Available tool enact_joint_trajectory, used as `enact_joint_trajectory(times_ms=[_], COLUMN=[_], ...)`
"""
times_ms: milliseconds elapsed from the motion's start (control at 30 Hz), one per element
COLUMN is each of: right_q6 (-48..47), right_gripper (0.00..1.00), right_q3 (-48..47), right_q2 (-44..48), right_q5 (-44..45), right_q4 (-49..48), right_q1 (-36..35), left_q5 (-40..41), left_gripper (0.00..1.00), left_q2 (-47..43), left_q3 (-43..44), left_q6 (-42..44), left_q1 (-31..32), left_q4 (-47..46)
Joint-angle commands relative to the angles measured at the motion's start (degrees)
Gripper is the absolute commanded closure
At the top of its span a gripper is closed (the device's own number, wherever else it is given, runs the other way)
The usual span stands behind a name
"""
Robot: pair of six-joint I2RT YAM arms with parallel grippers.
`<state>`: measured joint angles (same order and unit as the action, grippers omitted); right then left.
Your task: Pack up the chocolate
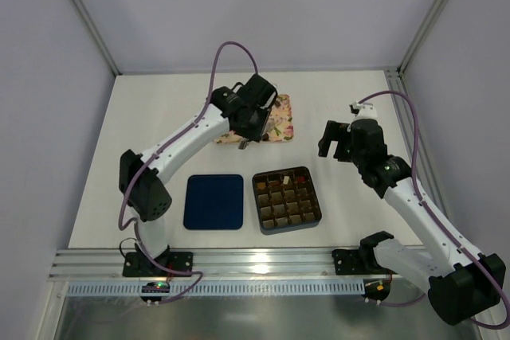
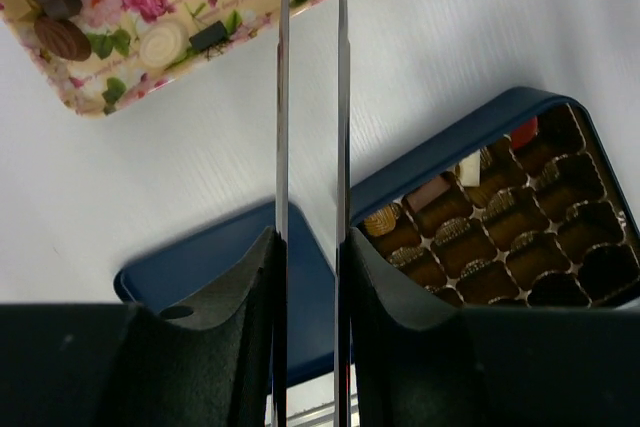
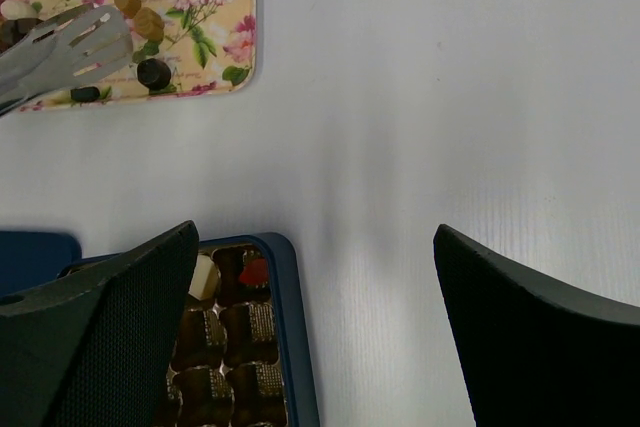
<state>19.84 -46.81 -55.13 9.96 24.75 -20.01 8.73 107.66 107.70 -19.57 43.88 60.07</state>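
Chocolate [image 2: 62, 37]: most pieces lie loose on the floral tray [image 1: 279, 129] at the far middle of the table [image 1: 159, 117], a mix of dark, tan and whitish. A few pieces already sit in the box [image 1: 287, 199], all in the row nearest the tray: one whitish, one red, one pinkish-tan, one golden-orange; the other cells seen hold only gold-brown paper cups. Box stands near the table's front edge, with the blue lid [image 1: 213, 201] flat just beside it on the left, apart from it. Left gripper [image 2: 310, 237] is clamped on metal tongs [image 2: 312, 97]; the two blades run out from between the black fingers [image 2: 250, 277], close together and nearly parallel. Tongs' slotted tips hang over the tray's near edge, seen in the right wrist view above several dark and tan pieces. Cannot tell whether a piece is caught between the tips; a dark shape sits beside them at the frame's top edge in the left wrist view. Right gripper [image 3: 315, 232] is spread wide and holds nothing, hovering over bare table to the right of the tray, with the box's far right corner below its left finger.
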Motion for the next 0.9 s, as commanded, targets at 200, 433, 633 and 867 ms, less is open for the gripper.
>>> enact_joint_trajectory(times_ms=[200,433,633,867], right_q6=[1.2,1.3,1.5,1.8], right_gripper=[0.0,0.0,0.0,0.0], right_q3=[-0.4,0.8,1.4,1.5], right_q2=[-0.1,-0.1,-0.9,-1.1], right_q5=[0.8,2.3,3.5,4.5], right_q4=[-2.6,-3.7,-4.4,-4.7], right_q1=[0.4,0.4,0.4,0.4], left_q5=[-1.4,-1.3,-1.6,-3.4], left_gripper=[0.71,0.7,0.7,0.69], left_q2=[-16.2,-24.9,-31.4,-36.8], left_q3=[-11.4,-18.0,-22.9,-28.1], left_q6=[-4.5,-8.1,-12.2,-14.8], left_q1=[4.2,10.0,15.1,18.4], left_q4=[0.3,2.9,4.6,5.8])
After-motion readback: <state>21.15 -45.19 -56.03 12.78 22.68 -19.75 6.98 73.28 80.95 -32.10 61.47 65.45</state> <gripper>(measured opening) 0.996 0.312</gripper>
